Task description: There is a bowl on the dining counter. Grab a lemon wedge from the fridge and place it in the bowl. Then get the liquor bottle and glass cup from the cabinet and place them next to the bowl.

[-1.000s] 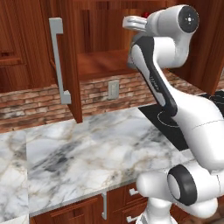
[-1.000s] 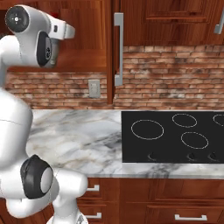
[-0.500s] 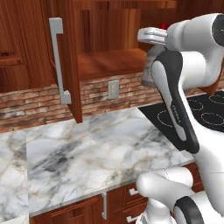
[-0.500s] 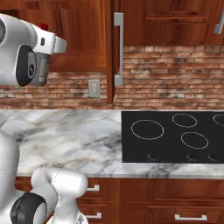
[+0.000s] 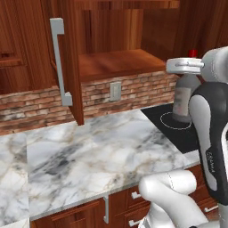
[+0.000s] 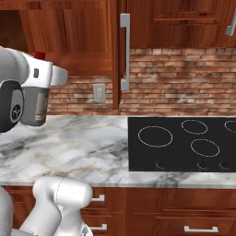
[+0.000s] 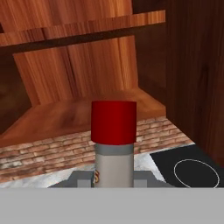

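Upright, liquor bottle [image 7: 113,146] clamped between pincer [image 7: 113,180] fingers.

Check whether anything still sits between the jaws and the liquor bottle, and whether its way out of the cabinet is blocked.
Nothing sits between them: the gripper is shut on the liquor bottle, held upright in front of the open cabinet. The bottle is outside the shelf, above the marble counter, with open air around it. The bowl is not in view.

Liquor bottle [image 7: 113,144] in pincer [image 7: 113,180], farther out from cabinet [image 5: 111,67].
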Controlling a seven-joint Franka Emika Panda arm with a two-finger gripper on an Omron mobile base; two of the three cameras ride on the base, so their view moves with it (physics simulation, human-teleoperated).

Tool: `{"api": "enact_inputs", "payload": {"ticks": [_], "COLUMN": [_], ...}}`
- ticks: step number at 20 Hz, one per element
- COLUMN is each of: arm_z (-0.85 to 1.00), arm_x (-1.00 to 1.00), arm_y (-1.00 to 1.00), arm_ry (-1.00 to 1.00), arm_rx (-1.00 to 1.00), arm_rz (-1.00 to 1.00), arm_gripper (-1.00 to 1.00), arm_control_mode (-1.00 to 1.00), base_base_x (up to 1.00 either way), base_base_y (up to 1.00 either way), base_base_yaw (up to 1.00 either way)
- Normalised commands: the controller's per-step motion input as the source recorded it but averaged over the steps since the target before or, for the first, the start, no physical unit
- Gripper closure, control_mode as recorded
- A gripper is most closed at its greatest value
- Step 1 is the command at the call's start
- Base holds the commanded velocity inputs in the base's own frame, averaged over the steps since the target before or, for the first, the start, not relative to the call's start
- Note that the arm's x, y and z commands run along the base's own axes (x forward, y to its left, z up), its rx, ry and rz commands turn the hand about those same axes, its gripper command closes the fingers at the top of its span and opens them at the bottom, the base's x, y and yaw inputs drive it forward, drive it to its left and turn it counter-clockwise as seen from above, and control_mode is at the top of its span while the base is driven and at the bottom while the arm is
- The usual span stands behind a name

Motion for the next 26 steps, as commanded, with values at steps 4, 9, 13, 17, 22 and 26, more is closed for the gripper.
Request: {"api": "enact_inputs", "payload": {"ticks": [4,9,13,17,22,26], "arm_z": [-0.1,0.0,0.0,0.0,0.0,0.0], "arm_x": [-0.73,-0.04,0.06,0.01,-0.04,-0.15], "arm_y": [-0.02,0.0,0.0,0.0,0.0,0.0], "arm_ry": [0.0,0.0,0.0,0.0,0.0,0.0], "arm_rx": [-0.07,-0.05,0.0,0.0,0.0,-0.01], "arm_rz": [0.0,0.0,0.0,0.0,0.0,0.0], "arm_gripper": [1.0,1.0,1.0,1.0,1.0,1.0], "arm_control_mode": [-1.0,-1.0,-1.0,-1.0,-1.0,-1.0], "base_base_x": [0.0,0.0,0.0,0.0,0.0,0.0], "base_base_y": [0.0,0.0,0.0,0.0,0.0,0.0], "base_base_yaw": [0.0,0.0,0.0,0.0,0.0,0.0]}}
